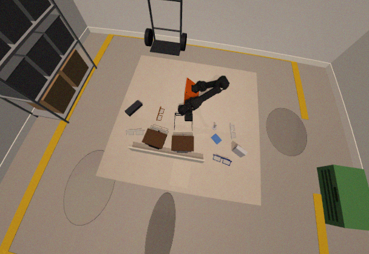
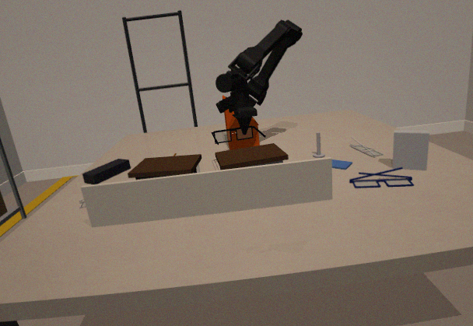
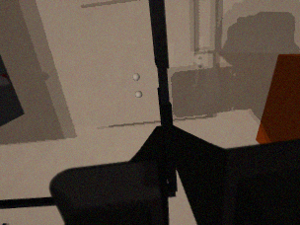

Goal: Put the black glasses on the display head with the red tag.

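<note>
My gripper (image 1: pixel 188 117) (image 2: pixel 244 130) (image 3: pixel 164 131) is shut on the black glasses (image 1: pixel 183 123) (image 2: pixel 225 136) (image 3: pixel 160 74), gripping them at the rim of one lens. It holds them level in the air, just behind and a little above the right display head (image 1: pixel 182 143) (image 2: pixel 250 155). This head has a flat brown top. The left display head (image 1: pixel 155 138) (image 2: pixel 165 166) stands beside it, with a pale pair of glasses (image 1: pixel 159 127) at its back edge. Both heads stand behind a low white board (image 1: pixel 167 154) (image 2: pixel 206 193). I cannot make out the red tag.
The arm's orange base (image 1: pixel 190 88) (image 2: pixel 232 124) is behind. On the table lie blue glasses (image 1: pixel 222 159) (image 2: pixel 381 181), brown glasses (image 1: pixel 159 113), clear glasses (image 1: pixel 134 131), white glasses (image 1: pixel 232 130) (image 2: pixel 366 150), a blue cloth (image 1: pixel 216 139), a black case (image 1: pixel 133 108) (image 2: pixel 106 170), a white box (image 1: pixel 239 150) (image 2: pixel 410 150) and a small post (image 2: pixel 318 145).
</note>
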Motion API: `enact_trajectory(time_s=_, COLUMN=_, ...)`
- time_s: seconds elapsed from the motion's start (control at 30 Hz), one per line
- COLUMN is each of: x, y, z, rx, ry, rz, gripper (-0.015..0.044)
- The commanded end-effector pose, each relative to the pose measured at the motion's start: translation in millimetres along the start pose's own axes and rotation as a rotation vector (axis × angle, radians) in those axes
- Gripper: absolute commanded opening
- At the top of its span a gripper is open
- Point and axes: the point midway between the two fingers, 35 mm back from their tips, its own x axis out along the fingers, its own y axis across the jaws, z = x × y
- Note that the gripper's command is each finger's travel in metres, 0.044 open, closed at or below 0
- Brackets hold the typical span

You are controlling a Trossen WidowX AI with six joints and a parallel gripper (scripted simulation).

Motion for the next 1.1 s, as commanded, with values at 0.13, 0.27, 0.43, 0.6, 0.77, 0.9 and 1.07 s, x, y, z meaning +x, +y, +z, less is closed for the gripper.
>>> enact_trajectory(time_s=0.13, x=9, y=-2, z=1, rx=0.008, ry=0.0, rz=-0.001, gripper=0.0)
enact_trajectory(time_s=0.27, x=13, y=-2, z=1, rx=0.008, ry=0.004, rz=0.003, gripper=0.0)
enact_trajectory(time_s=0.43, x=18, y=-2, z=2, rx=0.008, ry=0.006, rz=0.003, gripper=0.0)
enact_trajectory(time_s=0.6, x=23, y=-3, z=2, rx=0.008, ry=0.006, rz=0.003, gripper=0.0)
enact_trajectory(time_s=0.77, x=28, y=-3, z=2, rx=0.008, ry=0.006, rz=0.003, gripper=0.0)
enact_trajectory(time_s=0.9, x=32, y=-3, z=1, rx=0.008, ry=0.006, rz=0.003, gripper=0.0)
enact_trajectory(time_s=1.07, x=32, y=-3, z=1, rx=0.008, ry=0.006, rz=0.003, gripper=0.0)
